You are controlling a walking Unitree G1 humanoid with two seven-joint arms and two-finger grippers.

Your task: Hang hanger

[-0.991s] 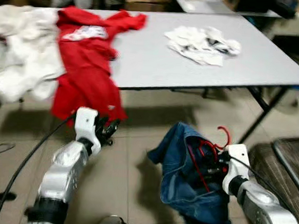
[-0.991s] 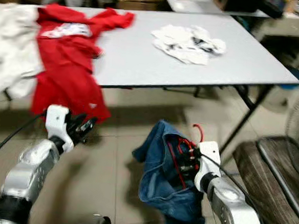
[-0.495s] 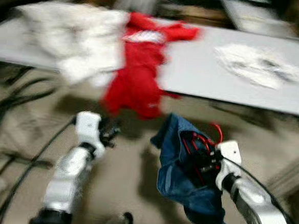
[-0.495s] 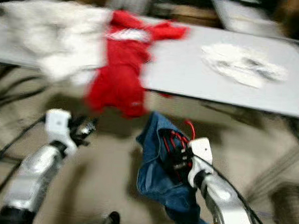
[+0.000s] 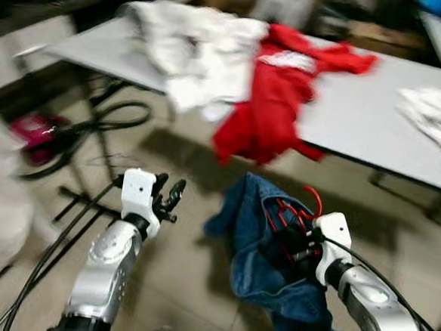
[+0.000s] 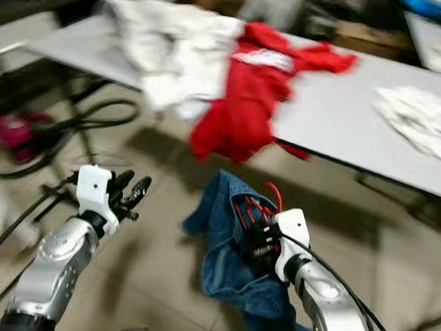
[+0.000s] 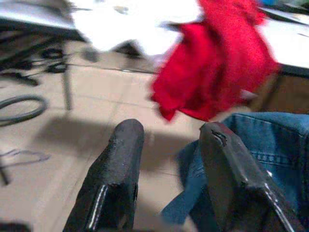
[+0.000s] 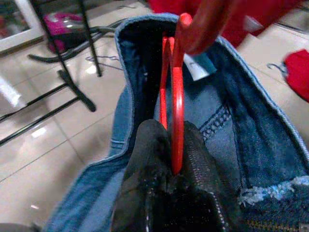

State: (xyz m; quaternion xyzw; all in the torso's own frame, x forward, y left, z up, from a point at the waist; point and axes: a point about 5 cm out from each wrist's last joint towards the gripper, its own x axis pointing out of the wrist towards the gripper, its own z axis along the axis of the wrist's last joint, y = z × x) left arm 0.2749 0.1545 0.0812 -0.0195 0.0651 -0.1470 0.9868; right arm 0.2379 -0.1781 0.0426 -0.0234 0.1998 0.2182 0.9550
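Note:
A red hanger (image 5: 302,214) carries a blue denim garment (image 5: 254,251) that hangs low over the tiled floor. My right gripper (image 5: 303,243) is shut on the red hanger (image 8: 175,104), with the denim (image 8: 241,145) draped around it. My left gripper (image 5: 167,198) is held out to the left of the denim, open, with nothing between its fingers (image 7: 118,164).
A grey table (image 5: 360,122) stands ahead with white clothes (image 5: 202,47), a red garment (image 5: 278,101) hanging over its front edge and more white cloth (image 5: 436,112) at the right. Black cables and a stand's legs (image 5: 94,126) lie on the floor at the left, by a pink object (image 5: 32,131).
The camera has swung to the left, so the table and clothes have shifted right in the picture and the floor at the left has come into view. Both grippers have moved and turned too, the left still open and the right still shut on the hanger.

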